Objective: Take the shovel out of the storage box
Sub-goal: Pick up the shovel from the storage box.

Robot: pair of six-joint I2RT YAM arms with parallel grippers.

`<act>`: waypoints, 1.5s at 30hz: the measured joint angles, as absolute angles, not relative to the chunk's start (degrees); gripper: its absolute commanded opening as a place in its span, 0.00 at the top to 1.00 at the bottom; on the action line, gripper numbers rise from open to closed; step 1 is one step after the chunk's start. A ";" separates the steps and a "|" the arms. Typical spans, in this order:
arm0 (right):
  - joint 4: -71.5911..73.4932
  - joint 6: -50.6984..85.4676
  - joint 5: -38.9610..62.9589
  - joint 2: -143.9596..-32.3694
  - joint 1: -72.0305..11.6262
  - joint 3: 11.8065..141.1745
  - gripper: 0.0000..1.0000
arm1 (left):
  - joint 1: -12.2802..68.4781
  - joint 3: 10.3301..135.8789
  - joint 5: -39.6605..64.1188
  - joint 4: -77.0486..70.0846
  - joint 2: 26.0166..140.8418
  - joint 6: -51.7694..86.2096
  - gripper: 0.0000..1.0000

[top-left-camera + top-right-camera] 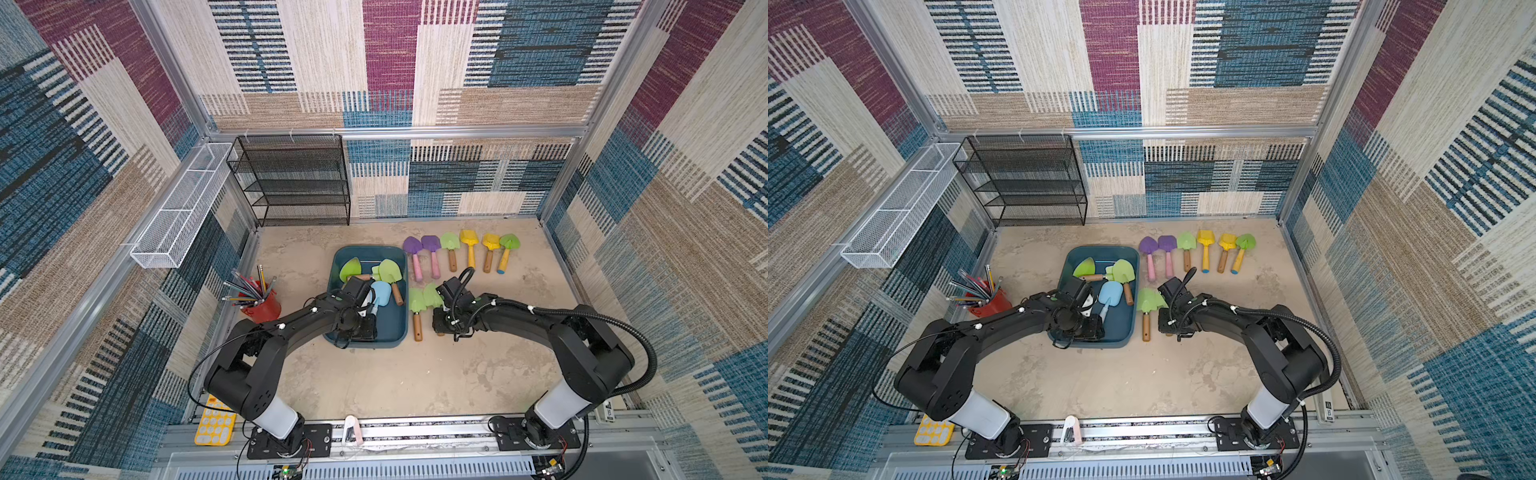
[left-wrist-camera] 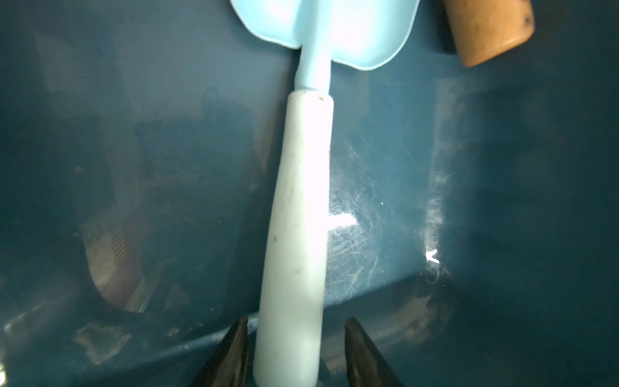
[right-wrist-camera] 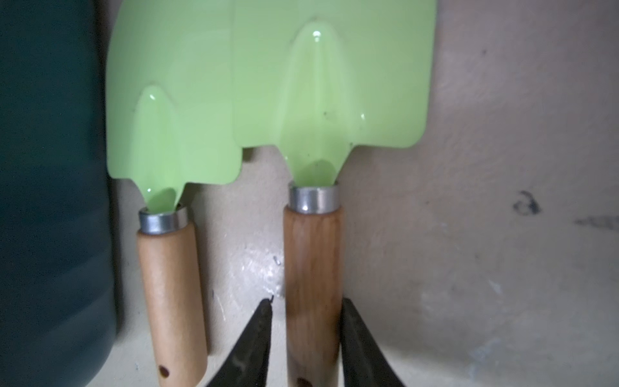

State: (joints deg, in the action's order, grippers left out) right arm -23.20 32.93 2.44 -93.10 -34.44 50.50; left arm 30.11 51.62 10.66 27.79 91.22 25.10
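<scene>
The teal storage box (image 1: 394, 322) (image 1: 1121, 322) sits mid-table and holds a light blue shovel (image 1: 380, 293) (image 1: 1111, 294) and three green shovels (image 1: 351, 269) (image 1: 390, 271). My left gripper (image 2: 296, 321) is down inside the box, open, its fingers either side of the blue shovel's white handle (image 2: 298, 217), with a gap on one side. Just right of the box two green shovels (image 1: 415, 301) (image 1: 432, 295) lie side by side on the table. My right gripper (image 3: 307, 301) stands open around the wooden handle (image 3: 313, 261) of the one farther from the box; a gap shows beside one finger.
Several purple, green and yellow shovels (image 1: 469, 245) lie in a row at the back right. A red cup of pencils (image 1: 262, 305) stands left of the box. A black mesh rack (image 1: 295, 178) and a white wire basket (image 1: 178, 212) are at the back left.
</scene>
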 measured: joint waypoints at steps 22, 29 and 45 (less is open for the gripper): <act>-23.73 32.91 -1.50 -79.02 -34.65 48.97 0.50 | 30.70 54.96 9.02 28.12 95.22 23.81 0.88; -22.11 32.91 -0.97 -77.12 -34.87 47.62 0.51 | 30.92 55.48 8.93 28.62 95.20 23.88 1.00; -15.70 32.69 5.10 -76.75 -34.87 48.18 0.45 | 29.69 58.76 10.98 31.57 90.24 25.34 1.00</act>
State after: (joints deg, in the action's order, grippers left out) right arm -15.70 32.69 5.10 -76.75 -34.87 48.18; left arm 29.69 58.76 10.98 31.57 90.24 25.34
